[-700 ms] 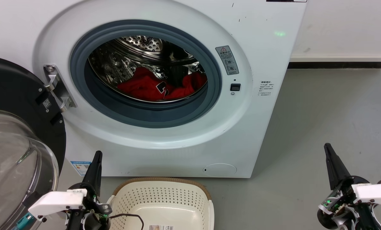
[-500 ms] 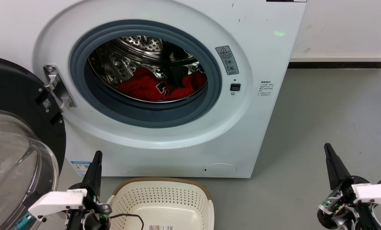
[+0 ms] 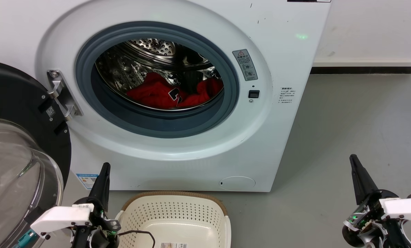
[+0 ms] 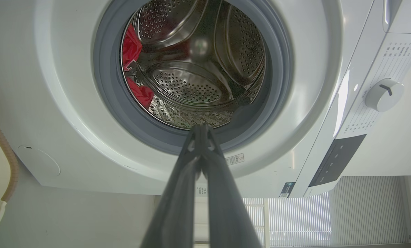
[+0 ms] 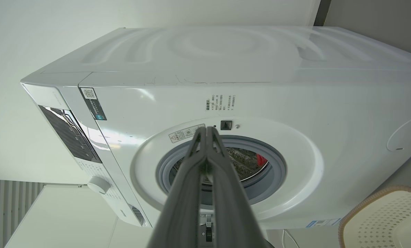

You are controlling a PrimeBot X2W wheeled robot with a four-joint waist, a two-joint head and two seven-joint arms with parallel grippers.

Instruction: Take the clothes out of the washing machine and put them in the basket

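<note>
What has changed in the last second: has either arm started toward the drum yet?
Nothing has visibly changed. The left gripper and right gripper are low where they were, jaws shut and holding nothing. The clothes lie in the washing machine as before, and the visible part of the basket holds no clothes.

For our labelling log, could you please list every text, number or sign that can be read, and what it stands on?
Nothing is legible.
Warning sticker on the washing machine: triangle sign; print too small.
Small label: too small.
QR sticker on the door: code only.
Number on the clothes: crumpled, unreadable.
Label in the basket: cut off.
</note>
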